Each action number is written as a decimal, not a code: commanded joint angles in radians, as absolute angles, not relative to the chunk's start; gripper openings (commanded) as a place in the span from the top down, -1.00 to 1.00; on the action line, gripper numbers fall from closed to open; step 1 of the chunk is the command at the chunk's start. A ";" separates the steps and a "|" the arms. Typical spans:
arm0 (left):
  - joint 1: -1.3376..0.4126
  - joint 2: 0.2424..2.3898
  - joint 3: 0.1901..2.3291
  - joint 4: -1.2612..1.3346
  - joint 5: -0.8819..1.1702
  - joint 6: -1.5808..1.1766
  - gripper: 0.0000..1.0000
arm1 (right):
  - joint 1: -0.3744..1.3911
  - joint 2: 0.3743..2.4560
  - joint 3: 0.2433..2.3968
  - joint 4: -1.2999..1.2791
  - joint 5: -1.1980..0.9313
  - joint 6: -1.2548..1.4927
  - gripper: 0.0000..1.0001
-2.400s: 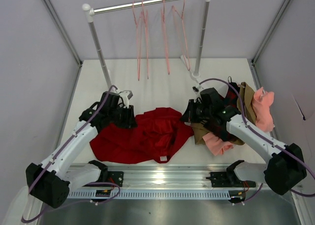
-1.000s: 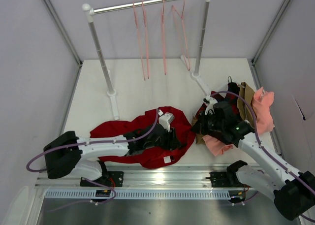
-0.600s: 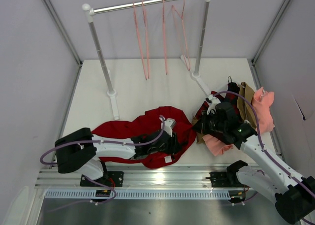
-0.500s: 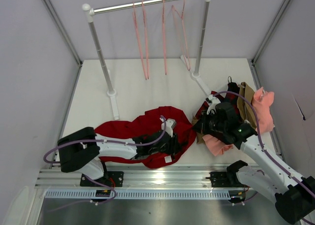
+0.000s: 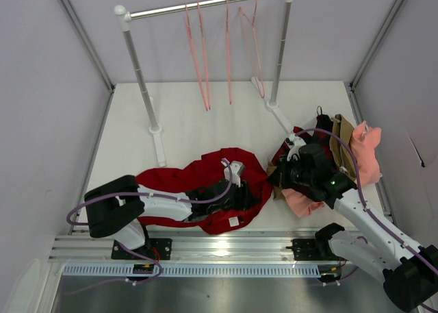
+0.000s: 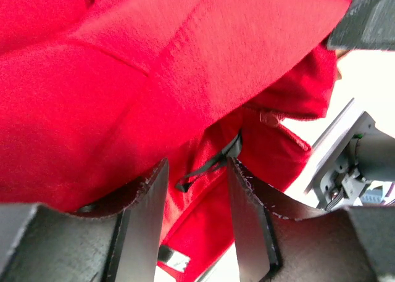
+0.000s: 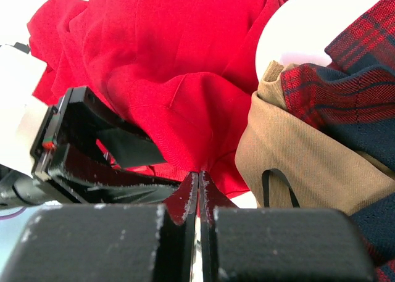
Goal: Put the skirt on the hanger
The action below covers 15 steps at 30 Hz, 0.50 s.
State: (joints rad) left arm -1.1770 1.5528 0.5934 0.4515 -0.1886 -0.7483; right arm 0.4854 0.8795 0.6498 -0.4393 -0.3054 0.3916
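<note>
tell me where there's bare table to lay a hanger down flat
The widest bare table lies between the feet of the rack and the skirt, below the hanging hangers. A narrower strip runs left of its left post, along the wall. Crowded: the right side, with the clothes pile and right arm, and the near edge under the skirt.

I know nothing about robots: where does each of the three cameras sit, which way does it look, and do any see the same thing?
Top external: above and behind the arms, looking down on the table and hangers; left arm and right arm both show.
Left wrist: on the left arm, looking past its open left tool at the skirt.
Right wrist: on the right arm, looking along its shut right tool at the skirt's edge and plaid garment.
Shared: all see the skirt.
</note>
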 commanded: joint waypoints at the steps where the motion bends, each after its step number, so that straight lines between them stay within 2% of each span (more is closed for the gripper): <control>1: -1.152 1.568 0.561 0.613 -0.177 -0.724 0.03 | 0.491 0.862 0.643 -0.433 -0.311 0.397 1.00; 7: -1.134 1.603 0.514 0.781 -0.060 -0.677 0.06 | 0.494 0.873 0.644 -0.423 -0.308 0.394 1.00; 15: -1.132 1.664 0.509 0.851 0.047 -0.626 0.13 | 0.494 0.888 0.647 -0.422 -0.302 0.394 1.00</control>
State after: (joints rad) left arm -1.1362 1.6489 0.5182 0.7303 -0.0147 -0.6731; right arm 0.4896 0.8845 0.6472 -0.4351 -0.3050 0.3916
